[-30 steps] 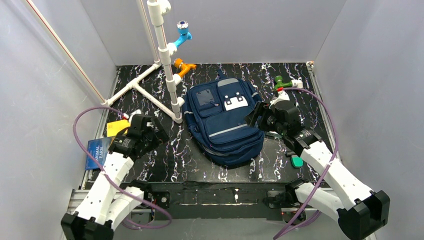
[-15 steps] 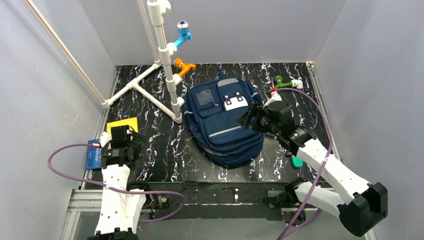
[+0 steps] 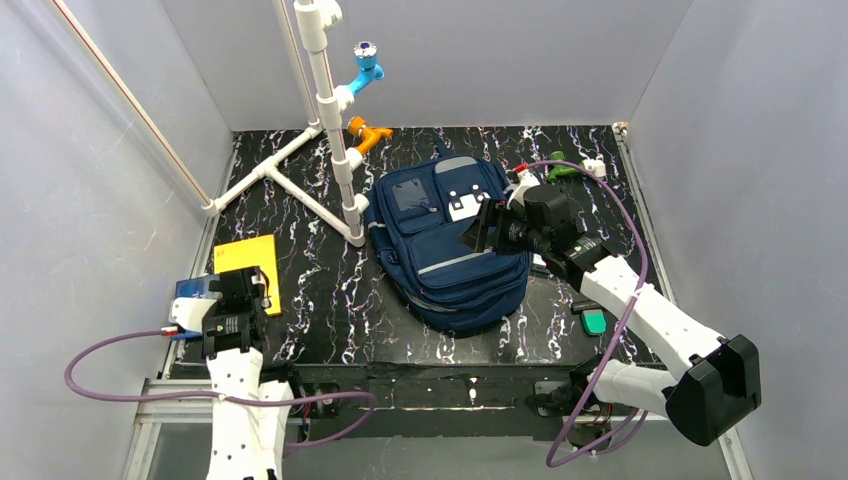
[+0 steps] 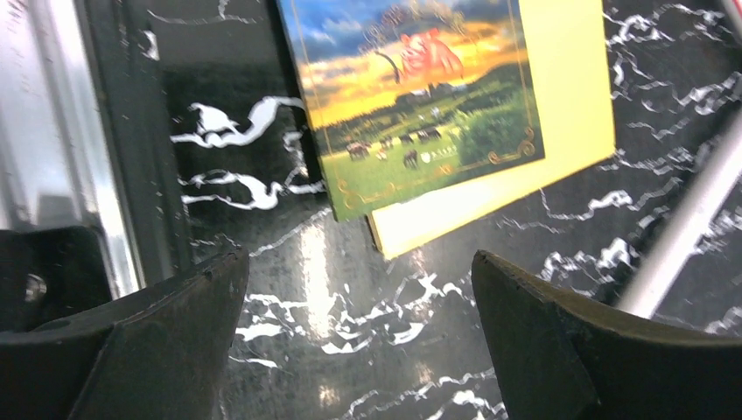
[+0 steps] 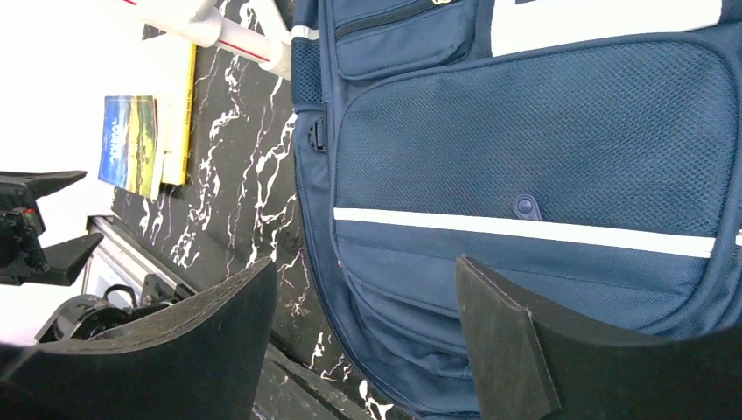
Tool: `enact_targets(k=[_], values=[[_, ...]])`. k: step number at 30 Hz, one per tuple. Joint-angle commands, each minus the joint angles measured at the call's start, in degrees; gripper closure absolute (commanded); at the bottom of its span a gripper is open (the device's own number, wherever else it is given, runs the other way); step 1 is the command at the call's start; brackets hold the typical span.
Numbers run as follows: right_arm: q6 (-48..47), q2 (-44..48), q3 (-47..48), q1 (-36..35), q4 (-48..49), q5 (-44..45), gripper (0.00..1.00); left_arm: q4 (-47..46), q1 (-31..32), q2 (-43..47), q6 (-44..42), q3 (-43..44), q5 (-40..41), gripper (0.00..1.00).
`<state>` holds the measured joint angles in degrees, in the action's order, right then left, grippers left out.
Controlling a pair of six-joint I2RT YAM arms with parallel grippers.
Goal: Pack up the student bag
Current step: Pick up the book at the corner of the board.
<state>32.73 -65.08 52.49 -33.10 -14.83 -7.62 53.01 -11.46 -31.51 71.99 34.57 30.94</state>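
Note:
The navy-blue student bag [image 3: 445,245] lies flat in the middle of the table, front pockets, grey stripe and white patch up; it takes up much of the right wrist view [image 5: 542,166]. My right gripper [image 3: 484,229] hovers open and empty over the bag's right side. My left gripper [image 3: 232,288] is open and empty at the near left, just short of a picture-cover book [image 4: 416,92] lying on a yellow book [image 4: 569,96]. Both books show in the top view, the yellow one [image 3: 247,262] and the blue-covered one [image 3: 192,292].
A white pipe frame [image 3: 330,110] with blue [image 3: 365,68] and orange [image 3: 368,132] fittings stands at the back left. A green fitting [image 3: 562,172] lies back right. A small green item [image 3: 594,322] and a dark item lie right of the bag. Grey walls enclose the table.
My left arm has drawn back toward the near left edge, uncovering the yellow book. My right gripper has moved left and farther back over the bag.

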Motion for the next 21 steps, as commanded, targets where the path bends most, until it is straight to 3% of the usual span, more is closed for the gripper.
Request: enact_targets(k=[1,8,14,17,19,21], values=[[-1.16,0.18,2.69,-0.21,3.75,-2.9,0.19,1.47,-0.74,-5.27,-1.26,3.42,10.01,0.02],[-3.67,1.23,4.11,-0.21,1.11,-1.01,0.18,0.4,-4.83,-15.85,-5.09,7.82,15.31,0.02],[-3.59,1.03,4.28,-0.2,1.38,-1.42,0.17,-12.3,-18.31,-14.95,-11.83,2.05,4.9,0.02],[-4.11,1.07,4.18,-0.21,0.99,-1.52,0.17,-15.08,-21.6,-13.59,-11.28,-0.96,1.96,0.02],[-4.66,1.01,4.1,-0.21,0.77,-1.44,0.17,-22.96,-23.89,-11.3,-7.6,-7.85,-4.52,0.02],[-5.73,1.36,5.37,-0.12,-0.83,-1.16,0.17,-28.42,-24.13,-9.98,-5.98,-12.25,-5.79,0.01]])
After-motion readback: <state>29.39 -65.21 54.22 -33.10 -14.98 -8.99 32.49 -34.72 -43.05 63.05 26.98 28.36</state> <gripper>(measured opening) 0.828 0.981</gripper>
